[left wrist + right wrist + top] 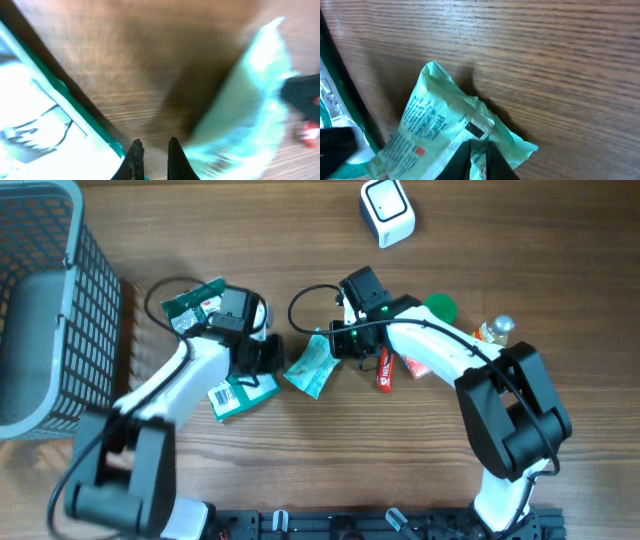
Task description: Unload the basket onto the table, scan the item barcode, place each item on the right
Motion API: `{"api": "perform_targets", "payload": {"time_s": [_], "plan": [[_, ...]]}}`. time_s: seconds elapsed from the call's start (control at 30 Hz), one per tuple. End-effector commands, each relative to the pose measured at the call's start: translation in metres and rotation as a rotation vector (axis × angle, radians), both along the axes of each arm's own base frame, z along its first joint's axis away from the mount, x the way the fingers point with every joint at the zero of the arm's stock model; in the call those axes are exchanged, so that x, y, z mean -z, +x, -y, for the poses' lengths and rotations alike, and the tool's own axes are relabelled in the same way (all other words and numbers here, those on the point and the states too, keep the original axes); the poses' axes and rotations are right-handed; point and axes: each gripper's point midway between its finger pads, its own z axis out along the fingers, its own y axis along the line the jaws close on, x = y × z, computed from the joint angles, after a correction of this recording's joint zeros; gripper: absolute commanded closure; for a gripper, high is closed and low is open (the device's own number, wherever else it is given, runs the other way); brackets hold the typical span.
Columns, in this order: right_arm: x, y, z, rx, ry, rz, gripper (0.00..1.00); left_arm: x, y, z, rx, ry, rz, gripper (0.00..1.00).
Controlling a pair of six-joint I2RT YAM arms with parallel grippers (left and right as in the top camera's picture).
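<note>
Wooden table (270, 230), left jaws closed on nothing, right jaws just above teal packet (437, 125)

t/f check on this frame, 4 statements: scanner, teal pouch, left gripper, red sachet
1. The white box-shaped scanner stands apart from both grippers, with no item at it. True.
2. The teal plastic pouch is in the grey mesh basket. False: it lies on the wooden table, outside the basket, between the left gripper and the right gripper.
3. The left gripper is shut, with nothing held. True.
4. The red sachet touches the scanner. False: it lies well apart from it, beside the right arm.
</note>
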Motion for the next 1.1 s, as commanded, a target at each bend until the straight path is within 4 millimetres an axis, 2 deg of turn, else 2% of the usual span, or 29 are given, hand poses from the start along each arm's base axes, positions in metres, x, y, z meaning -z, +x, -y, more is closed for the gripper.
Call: {"api": "perform_targets", "payload": {"time_s": [0.0, 0.03, 0.1, 0.27, 0.37, 0.43, 0.5, 0.63, 0.93, 1.07], "plan": [[-0.054, 0.013, -0.006, -0.04, 0.052, 0.123, 0.8, -0.067, 0.021, 0.008, -0.073, -0.079, 0.159, 0.96], [-0.061, 0.015, -0.004, -0.034, 0.049, 0.142, 0.7, -0.071, 0.018, 0.012, -0.057, -0.088, 0.164, 0.96], [-0.065, 0.019, 0.002, -0.017, 0.017, 0.172, 0.66, -0.069, 0.011, 0.02, -0.03, -0.084, 0.152, 0.96], [-0.052, 0.023, 0.011, 0.006, -0.045, 0.174, 0.54, -0.038, -0.003, 0.041, 0.035, -0.056, 0.075, 0.96], [-0.044, 0.028, 0.019, 0.038, -0.093, 0.18, 0.49, -0.017, 0.006, 0.042, 0.033, 0.013, 0.086, 0.96], [-0.041, 0.029, 0.022, 0.063, -0.106, 0.174, 0.46, -0.008, 0.024, 0.03, -0.007, 0.088, 0.139, 0.96], [-0.041, 0.03, 0.023, 0.081, -0.112, 0.172, 0.45, -0.011, 0.041, 0.024, -0.042, 0.118, 0.205, 0.96], [-0.039, 0.027, 0.026, 0.082, -0.122, 0.162, 0.41, -0.017, 0.056, 0.026, -0.059, 0.112, 0.274, 0.96], [-0.038, 0.025, 0.027, 0.077, -0.13, 0.153, 0.37, 0.026, 0.056, 0.016, -0.083, 0.187, 0.204, 0.96], [-0.038, 0.025, 0.027, 0.077, -0.13, 0.152, 0.37, 0.03, 0.05, 0.027, -0.053, 0.132, 0.17, 0.96]]}}
